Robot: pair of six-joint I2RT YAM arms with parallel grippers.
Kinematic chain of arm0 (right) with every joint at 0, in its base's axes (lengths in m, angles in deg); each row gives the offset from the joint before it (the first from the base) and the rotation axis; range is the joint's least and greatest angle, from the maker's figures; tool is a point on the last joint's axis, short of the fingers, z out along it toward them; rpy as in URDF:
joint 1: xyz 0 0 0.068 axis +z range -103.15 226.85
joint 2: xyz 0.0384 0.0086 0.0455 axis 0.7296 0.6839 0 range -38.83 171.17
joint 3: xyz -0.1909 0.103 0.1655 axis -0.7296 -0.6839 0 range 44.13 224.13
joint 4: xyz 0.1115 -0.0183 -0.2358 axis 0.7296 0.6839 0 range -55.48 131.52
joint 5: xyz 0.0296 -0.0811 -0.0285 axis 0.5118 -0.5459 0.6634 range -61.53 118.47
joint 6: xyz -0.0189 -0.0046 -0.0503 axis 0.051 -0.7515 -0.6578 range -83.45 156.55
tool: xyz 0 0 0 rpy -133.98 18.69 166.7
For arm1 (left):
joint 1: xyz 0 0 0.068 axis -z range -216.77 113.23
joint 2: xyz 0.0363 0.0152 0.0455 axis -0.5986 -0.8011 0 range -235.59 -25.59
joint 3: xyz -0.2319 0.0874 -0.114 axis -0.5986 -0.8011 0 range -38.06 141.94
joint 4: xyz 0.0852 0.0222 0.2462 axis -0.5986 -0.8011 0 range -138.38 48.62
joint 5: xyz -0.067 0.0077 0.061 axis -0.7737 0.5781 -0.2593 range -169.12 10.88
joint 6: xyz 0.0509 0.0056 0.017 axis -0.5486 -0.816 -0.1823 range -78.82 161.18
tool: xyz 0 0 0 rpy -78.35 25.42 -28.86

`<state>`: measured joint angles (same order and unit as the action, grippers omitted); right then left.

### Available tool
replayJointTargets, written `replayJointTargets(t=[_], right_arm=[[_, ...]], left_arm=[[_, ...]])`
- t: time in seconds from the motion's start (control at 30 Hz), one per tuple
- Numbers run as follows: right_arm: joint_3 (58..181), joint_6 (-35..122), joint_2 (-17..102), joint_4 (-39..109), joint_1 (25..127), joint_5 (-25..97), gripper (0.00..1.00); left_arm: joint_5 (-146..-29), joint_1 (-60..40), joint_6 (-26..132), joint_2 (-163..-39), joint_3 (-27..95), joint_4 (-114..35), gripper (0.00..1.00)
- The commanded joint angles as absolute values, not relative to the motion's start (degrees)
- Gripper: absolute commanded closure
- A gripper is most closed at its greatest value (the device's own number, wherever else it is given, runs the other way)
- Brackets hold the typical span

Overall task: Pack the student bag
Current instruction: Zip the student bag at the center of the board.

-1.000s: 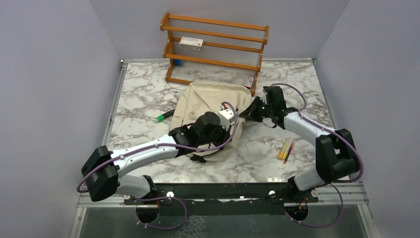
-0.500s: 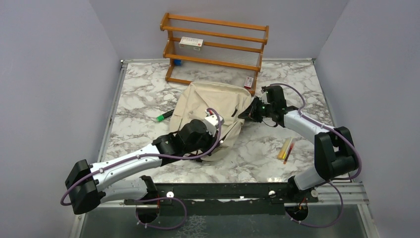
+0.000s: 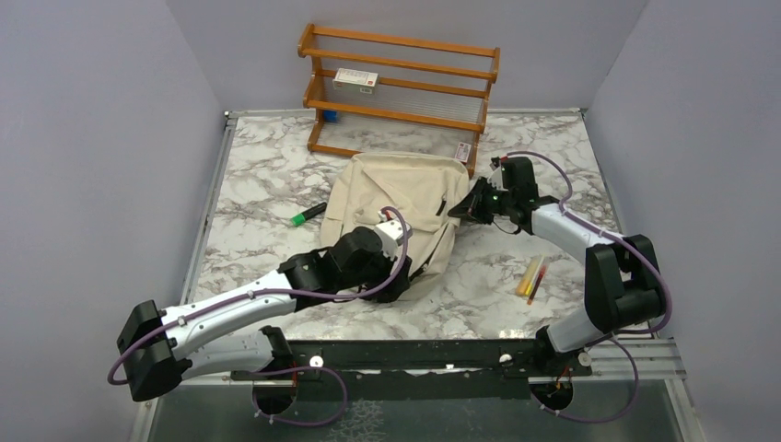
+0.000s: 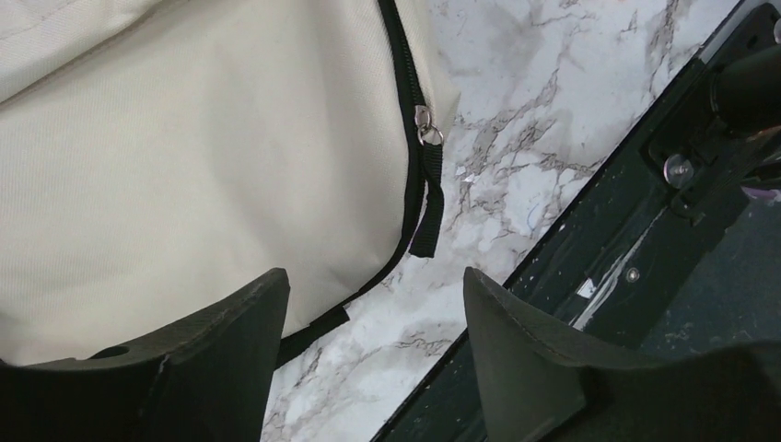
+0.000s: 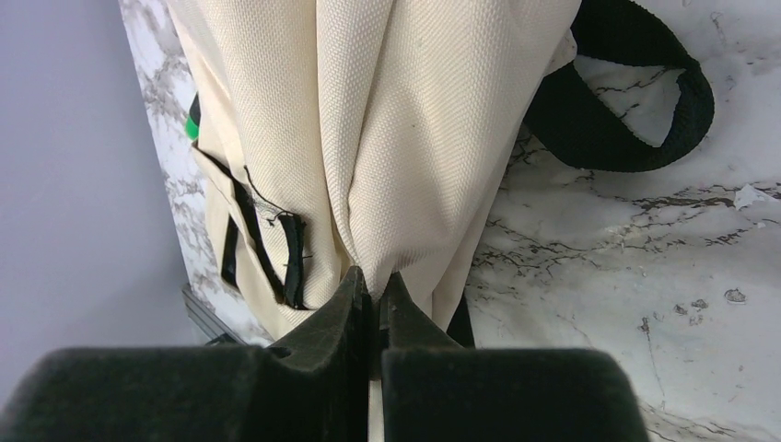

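Left gripper [image 4: 373, 281]: fingers spread wide, nothing between them, touching nothing that the wrist view shows.
- The student bag [image 3: 396, 189] lies flat on the desk [image 3: 267, 184], just ahead of this gripper and off to its left. The cream fabric runs up to the left fingertip [image 4: 262, 299].
- The bag's black zipper line runs ahead of the open gap. Its metal zipper pull [image 4: 425, 124] and a short black tab [image 4: 426, 216] hang at the bag's edge, clear of both fingers.
- Bare marble shows ahead of the right finger, with the dark base rail [image 4: 635, 239] to its right.

Right gripper [image 5: 376, 281]: fingers pressed together on a gathered fold of the bag's cream fabric. The cloth bunches into creases right at the tips and fans out ahead of them.
- A black loop strap [image 5: 635, 110] lies on the marble, ahead and to the right of this gripper.
- A thin black strap hangs down the bag's side, ahead and to the left.
- A spot of green shows past the bag's far left edge. The top view shows it to be a green-capped marker [image 3: 307, 215] on the desk, left of the bag and well apart from both grippers.

Other items, top view:
- Yellow and red pens [image 3: 531, 276] lie on the desk behind the right gripper, toward its arm's base, well apart.
- A wooden rack [image 3: 401, 87] stands beyond both grippers at the far edge, with a small white box [image 3: 356, 79] on a shelf.
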<state>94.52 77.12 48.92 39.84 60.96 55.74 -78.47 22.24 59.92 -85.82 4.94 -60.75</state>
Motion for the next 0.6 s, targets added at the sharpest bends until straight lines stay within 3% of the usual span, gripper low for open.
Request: replayJointTargets(t=[0.0, 0.13, 0.37, 0.43, 0.57], right_arm=[[94.1, 76.1, 47.9, 37.1, 60.5, 56.6, 0.99], [93.8, 76.0, 47.6, 37.4, 60.5, 57.0, 0.98], [93.9, 75.8, 47.2, 38.1, 60.5, 57.7, 0.97], [93.8, 75.9, 47.0, 37.9, 60.5, 57.8, 0.97], [94.3, 75.1, 46.5, 39.0, 60.5, 57.4, 0.97]], left_arm=[[-76.0, 22.6, 56.9, -85.2, 4.4, -60.6, 0.23], [-76.3, 23.4, 54.2, -90.1, 5.6, -59.5, 0.14], [-68.1, 26.6, 49.7, -95.5, 6.0, -59.3, 0.12], [-64.4, 27.0, 48.3, -96.4, 5.9, -59.6, 0.16], [-59.2, 27.0, 47.6, -97.0, 7.8, -61.6, 0.41]])
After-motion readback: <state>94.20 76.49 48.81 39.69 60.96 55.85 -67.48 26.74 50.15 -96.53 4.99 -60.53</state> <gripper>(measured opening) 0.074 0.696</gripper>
